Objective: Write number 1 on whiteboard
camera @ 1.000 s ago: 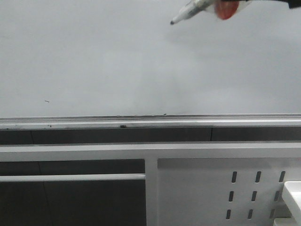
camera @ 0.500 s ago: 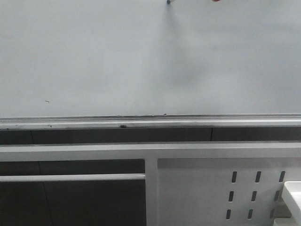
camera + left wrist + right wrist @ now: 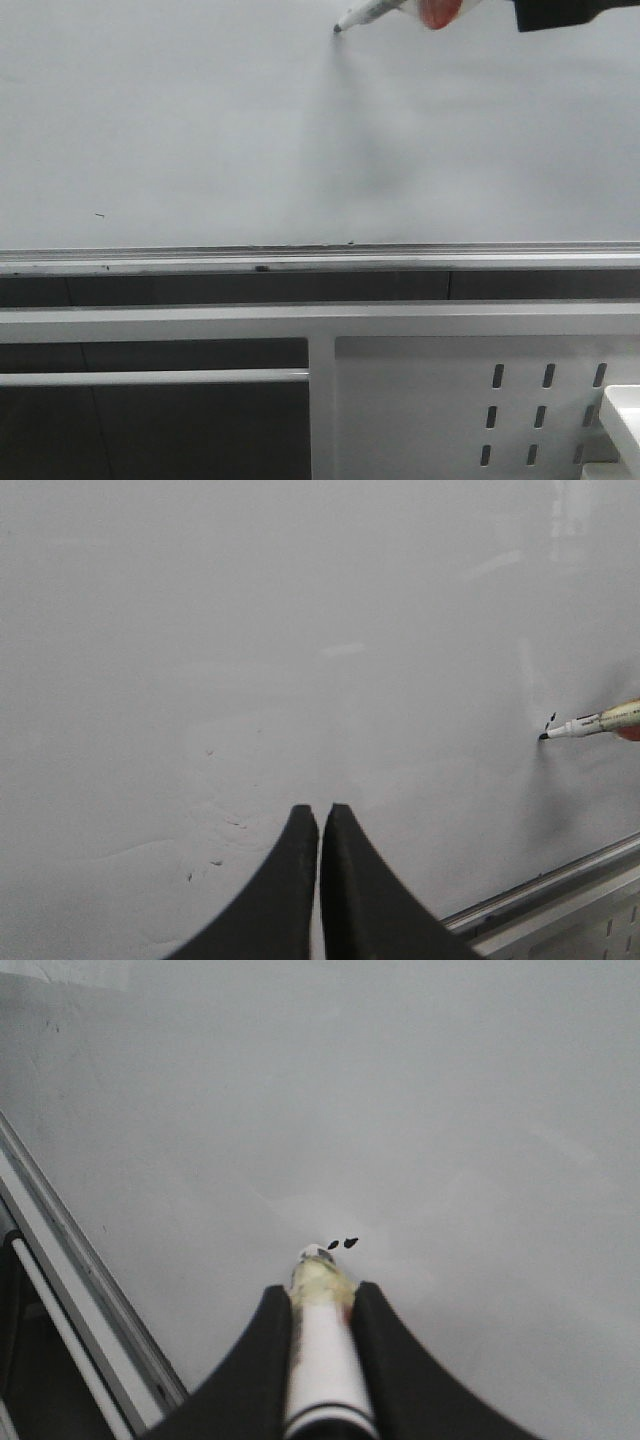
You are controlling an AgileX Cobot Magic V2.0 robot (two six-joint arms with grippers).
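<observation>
Whiteboard [image 3: 200,130] fills most of what we see, upright ahead of us, with a silver rail [image 3: 320,262] along its lower edge and a white perforated panel [image 3: 480,400] below that. Its surface is nearly blank: we find no long stroke on it yet, only a few stray specks low down and two small black dabs [image 3: 341,1244] just beside the pen's nib.

Our right gripper [image 3: 318,1305] has its jaws clenched around a marker [image 3: 320,1360], which points at the board high up, near the top of the front view. The nib [image 3: 338,28] sits at or almost on the surface; we cannot tell from these views whether it is truly touching. Our left gripper [image 3: 318,815] hangs in front of the board with its jaws pressed together and nothing between them.

We judge that we are at the very start of the writing step, with the number 1 not yet drawn. Next we would need to press the nib lightly onto the board and pull it straight down toward the rail, holding even contact so the line does not break.
</observation>
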